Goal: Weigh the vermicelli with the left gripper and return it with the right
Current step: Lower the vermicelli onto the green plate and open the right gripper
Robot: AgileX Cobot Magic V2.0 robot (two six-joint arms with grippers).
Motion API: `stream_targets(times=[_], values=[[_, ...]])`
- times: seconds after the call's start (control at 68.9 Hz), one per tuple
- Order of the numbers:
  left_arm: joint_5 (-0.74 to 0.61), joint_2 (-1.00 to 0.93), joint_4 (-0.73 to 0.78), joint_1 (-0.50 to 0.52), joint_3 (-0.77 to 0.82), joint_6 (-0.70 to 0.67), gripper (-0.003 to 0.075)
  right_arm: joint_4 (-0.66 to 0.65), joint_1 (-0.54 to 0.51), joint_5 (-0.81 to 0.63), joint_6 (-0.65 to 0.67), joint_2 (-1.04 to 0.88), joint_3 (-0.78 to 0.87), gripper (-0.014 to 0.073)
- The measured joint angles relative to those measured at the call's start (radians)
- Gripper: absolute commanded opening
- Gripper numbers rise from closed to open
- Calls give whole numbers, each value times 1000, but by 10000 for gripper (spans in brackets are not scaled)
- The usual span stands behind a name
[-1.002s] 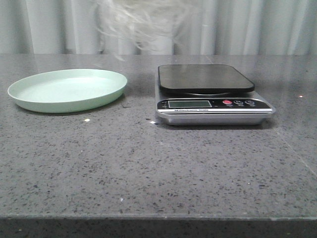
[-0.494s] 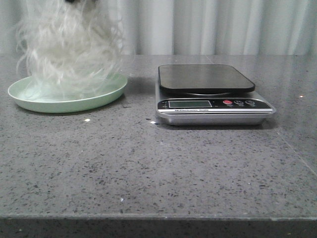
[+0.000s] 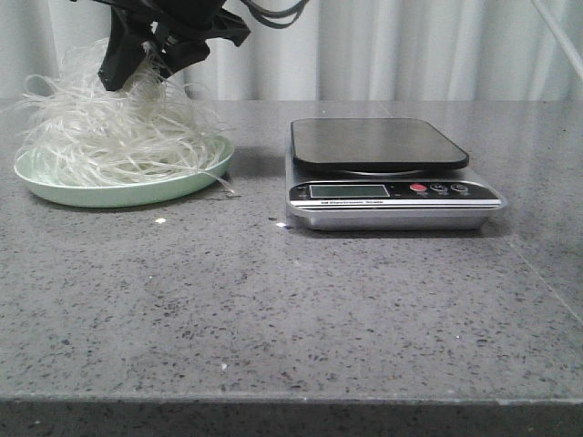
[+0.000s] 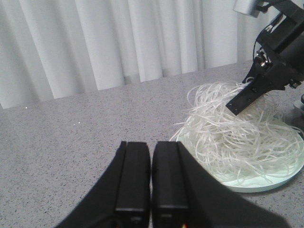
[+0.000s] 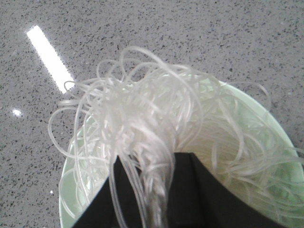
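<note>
The vermicelli (image 3: 109, 137), a loose tangle of whitish glass noodles, lies heaped on the pale green plate (image 3: 118, 193) at the table's left. My right gripper (image 3: 137, 75) hangs just above the heap, shut on a bunch of strands at its top. The right wrist view shows the strands (image 5: 142, 109) running up between the black fingers (image 5: 152, 159) over the plate (image 5: 280, 137). My left gripper (image 4: 151, 145) is shut and empty, low over the table to the side of the plate (image 4: 256, 184). It sees the vermicelli (image 4: 237, 137) and the right gripper (image 4: 240, 102). It is out of the front view.
A silver digital kitchen scale (image 3: 378, 144) with a bare black platform stands right of the plate, its display (image 3: 346, 191) facing front. A few noodle ends hang over the plate's rim. White curtains close the back. The table is grey speckled stone.
The vermicelli swung from above the gap between scale and plate leftward and came down onto the plate. The right gripper has dropped into the front view with it.
</note>
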Motion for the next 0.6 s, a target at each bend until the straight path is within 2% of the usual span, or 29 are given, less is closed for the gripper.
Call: stream_targets(times=[0.102,0.16,0.349,0.407,0.465,0.595], values=[[0,0,0,0,0,0,137,0,0,2,0,0,0,159],[0,0,0,0,0,0,137,0,0,2,0,0,0,195],[0,0,0,0,0,0,137,0,0,15,0,0,-9,480],[0,0,0,0,0,0,137,0,0,18,0,0,-11,540],[0,0,0,0,0,0,137,0,0,18,0,0,-11,567],[0,0,0,0,0,0,137,0,-6,34,0,-14,-11,568]])
